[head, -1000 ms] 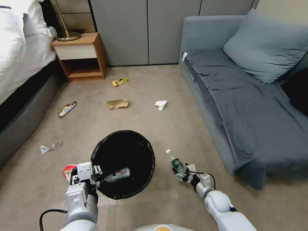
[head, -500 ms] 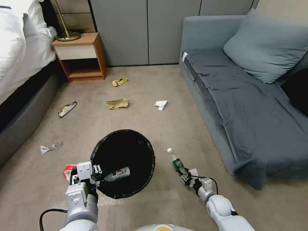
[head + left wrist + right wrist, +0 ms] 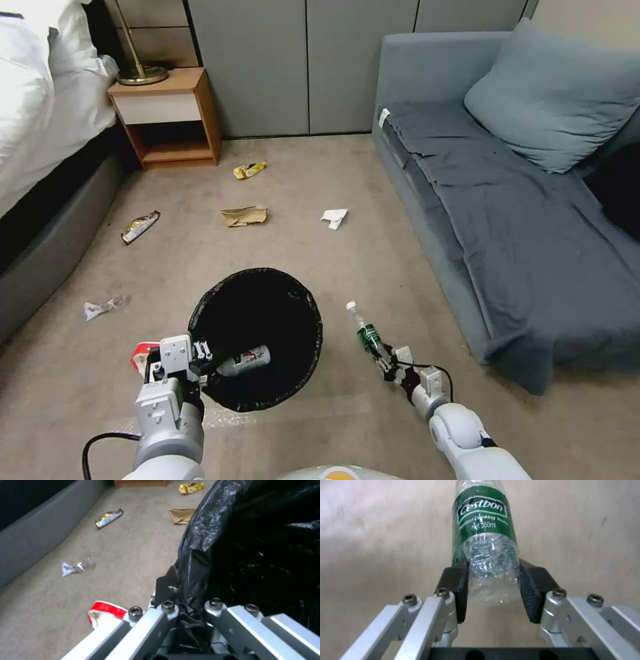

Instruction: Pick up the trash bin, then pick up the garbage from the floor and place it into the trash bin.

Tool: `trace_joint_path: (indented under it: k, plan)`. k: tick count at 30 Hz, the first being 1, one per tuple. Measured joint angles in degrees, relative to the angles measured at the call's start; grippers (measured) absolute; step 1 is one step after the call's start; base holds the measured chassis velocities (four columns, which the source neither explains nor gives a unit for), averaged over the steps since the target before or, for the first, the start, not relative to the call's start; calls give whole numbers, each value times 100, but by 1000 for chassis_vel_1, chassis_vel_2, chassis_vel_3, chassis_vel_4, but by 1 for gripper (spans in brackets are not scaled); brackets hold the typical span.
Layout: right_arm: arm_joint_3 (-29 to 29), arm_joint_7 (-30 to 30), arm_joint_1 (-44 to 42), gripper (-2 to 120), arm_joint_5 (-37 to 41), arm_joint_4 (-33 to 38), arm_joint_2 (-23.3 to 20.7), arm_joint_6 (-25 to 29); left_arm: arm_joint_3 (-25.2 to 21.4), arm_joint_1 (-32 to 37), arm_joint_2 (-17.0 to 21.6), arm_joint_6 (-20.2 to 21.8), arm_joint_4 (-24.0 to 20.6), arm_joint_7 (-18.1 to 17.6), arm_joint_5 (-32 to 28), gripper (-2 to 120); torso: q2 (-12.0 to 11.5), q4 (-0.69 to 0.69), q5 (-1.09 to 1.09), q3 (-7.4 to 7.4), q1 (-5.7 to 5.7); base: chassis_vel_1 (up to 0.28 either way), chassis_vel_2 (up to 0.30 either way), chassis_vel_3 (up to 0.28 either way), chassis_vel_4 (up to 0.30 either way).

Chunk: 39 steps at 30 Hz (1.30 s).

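Note:
The trash bin (image 3: 293, 313), black bag over its rim, hangs low in front of me with a white-labelled bottle (image 3: 245, 361) lying inside. My left gripper (image 3: 200, 357) is shut on the near rim, pinching the black bag (image 3: 200, 562). Right of the bin, my right gripper (image 3: 387, 357) is shut on the base of a clear bottle (image 3: 365, 331) with a green label (image 3: 483, 517), held above the floor (image 3: 400, 267); its black pads (image 3: 528, 585) squeeze the bottle's bottom end. A red-white wrapper (image 3: 141, 353) lies beside the left gripper.
More garbage lies on the carpet: a yellow wrapper (image 3: 249, 170), brown paper bag (image 3: 244, 215), crumpled white paper (image 3: 334, 217), dark wrapper (image 3: 140, 227) and a pale wrapper (image 3: 101, 307). A grey sofa (image 3: 520, 233) bounds the right, a bed (image 3: 40, 167) the left, a nightstand (image 3: 167, 120) the back.
My right gripper has shifted slightly right with the bottle, and the bottle's cap now sits a little higher. The left gripper and bin have barely moved.

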Motion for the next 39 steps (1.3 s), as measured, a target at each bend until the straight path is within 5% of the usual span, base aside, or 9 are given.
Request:
trace_joint_path:
  k: [15,24,39]
  plan:
    - [481,111,-954,30,293,3249,-65,290,-6,-70,60,1,103,2,-68,1,0,1,-1,-1,-1,0,0,0,0]
    - [-22,-329,-1594,30,316,5052,-395,746,78,-78,85,2,133,5,-55,1,0,0,-1,-1,0,0,0,0,0]
    - [-1342,-253,-1418,30,-333,4779,-1088,772,303,-41,59,13,158,7,3,1,0,0,0,0,0,0,0,0,0]
